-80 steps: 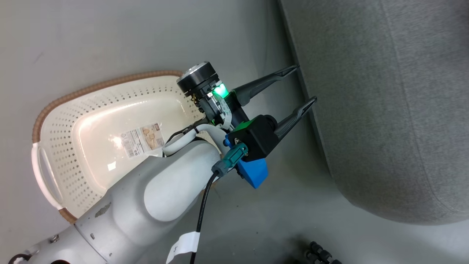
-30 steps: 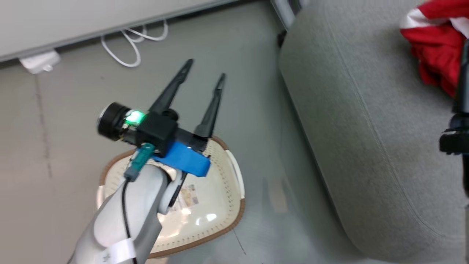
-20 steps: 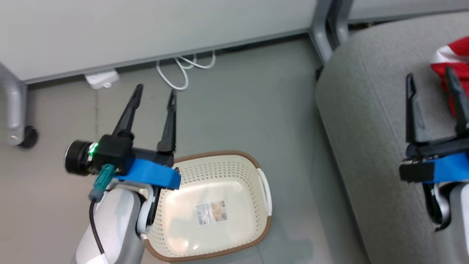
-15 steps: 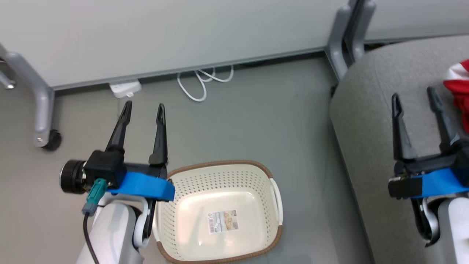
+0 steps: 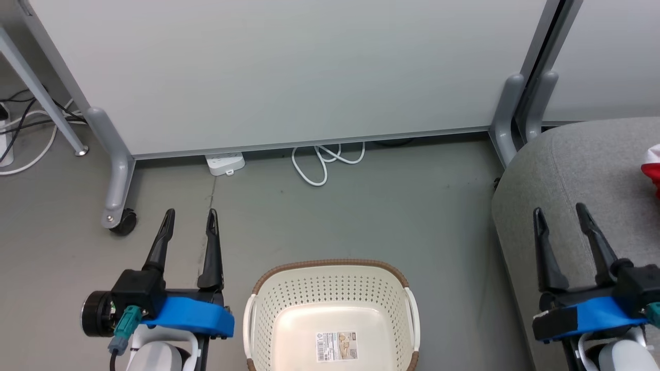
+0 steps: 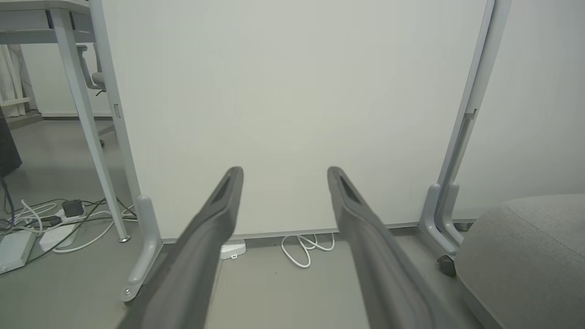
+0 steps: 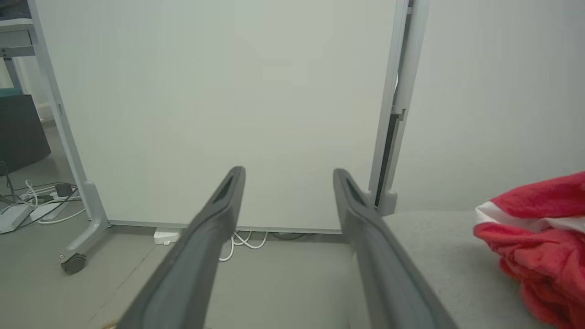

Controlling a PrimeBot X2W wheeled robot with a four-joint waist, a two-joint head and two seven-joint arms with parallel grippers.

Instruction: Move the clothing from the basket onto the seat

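Since the clothing (image 5: 653, 167) already lay bunched on the seat (image 5: 567, 170) at the right edge of the frame (a red-and-white heap with no clear long axis), the basket (image 5: 330, 263) at bottom centre held nothing but its label (image 5: 336, 346). The heap sat up and to the right of the right fingers (image 5: 545, 252), which hung over the seat, near it but not touching. It was well apart from the left fingers (image 5: 160, 242) at lower left, just beside the basket. Both pairs stood spread wide and empty. Any further reach would likely fall to the right arm, though the task looked finished.
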